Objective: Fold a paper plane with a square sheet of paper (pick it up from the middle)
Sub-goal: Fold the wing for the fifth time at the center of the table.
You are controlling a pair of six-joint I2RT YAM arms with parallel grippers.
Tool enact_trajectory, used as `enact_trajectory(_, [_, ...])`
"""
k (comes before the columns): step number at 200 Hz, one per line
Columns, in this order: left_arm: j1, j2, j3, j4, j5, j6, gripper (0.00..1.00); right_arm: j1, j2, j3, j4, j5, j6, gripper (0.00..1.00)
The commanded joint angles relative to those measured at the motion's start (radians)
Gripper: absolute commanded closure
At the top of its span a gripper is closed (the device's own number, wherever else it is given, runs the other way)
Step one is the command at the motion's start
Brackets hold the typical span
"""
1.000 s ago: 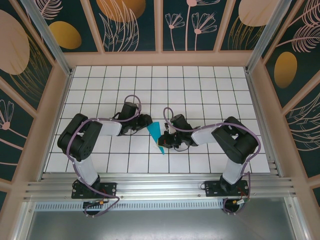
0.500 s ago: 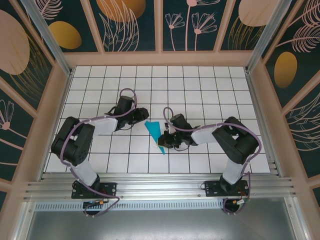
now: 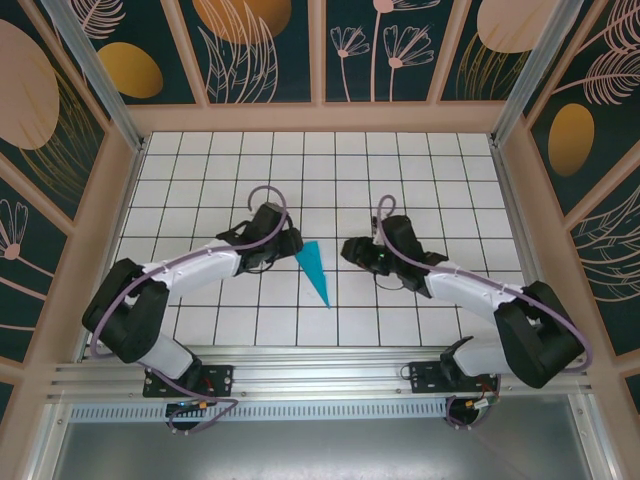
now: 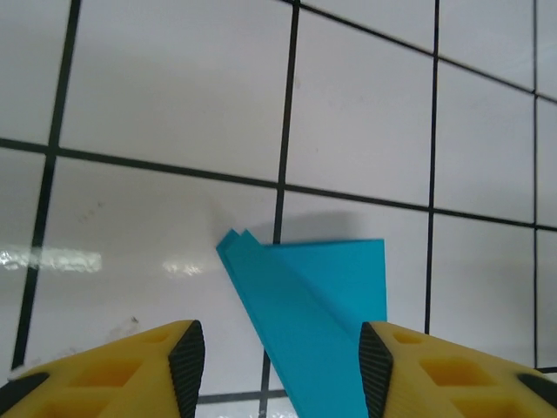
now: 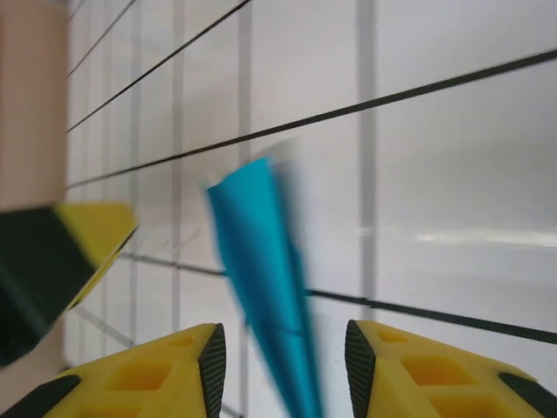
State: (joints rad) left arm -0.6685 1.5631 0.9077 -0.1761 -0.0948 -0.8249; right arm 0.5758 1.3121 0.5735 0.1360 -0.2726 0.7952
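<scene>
One paper plane (image 3: pixel 314 272) lies flat on the white gridded desk (image 3: pixel 400 170), a narrow teal dart. Its wide end points toward the far side and its sharp tip toward the near edge, slanting a little to the right. It sits between the two arms, left arm (image 3: pixel 190 265) and right arm (image 3: pixel 470 290), both stretched low over the desk toward the middle.

The left fingers (image 3: pixel 292 243) are just beside the wide end of the plane, on its left. The right fingers (image 3: pixel 346 247) face them from the other side, near the plane but apart from it, with a strip of bare tile in between.

In the left wrist view, two yellow fingers with black pads stand spread apart, released. The plane (image 4: pixel 313 305) lies on the desk below and ahead of them, and its body runs down into the gap between them. At its far left corner two stacked paper edges show, and one fold line runs along its length.

In the right wrist view, two more yellow fingers are likewise spread and released, grasping nothing. The plane (image 5: pixel 261 287) appears blurred in the gap between them, its sharp tip pointing down the view. At the left edge of that view is a third yellow-and-black shape (image 5: pixel 52 261), too blurred to identify.
</scene>
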Motion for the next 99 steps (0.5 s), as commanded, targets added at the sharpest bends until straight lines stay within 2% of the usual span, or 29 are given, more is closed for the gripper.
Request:
enact_trajectory(1, [-0.060, 0.070, 0.107, -0.141, -0.121, -0.034, 0.43, -0.023, -0.025, -0.053, -0.069, 0.070, 0.015, 0.55])
enact_trajectory(36, [-0.127, 0.179, 0.212, -0.236, -0.159, -0.058, 0.41, -0.022, -0.021, -0.077, -0.032, 0.057, 0.020, 0.53])
enact_trajectory(99, [-0.130, 0.220, 0.225, -0.253, -0.125, -0.109, 0.42, -0.023, -0.007, -0.093, 0.015, 0.010, -0.003, 0.51])
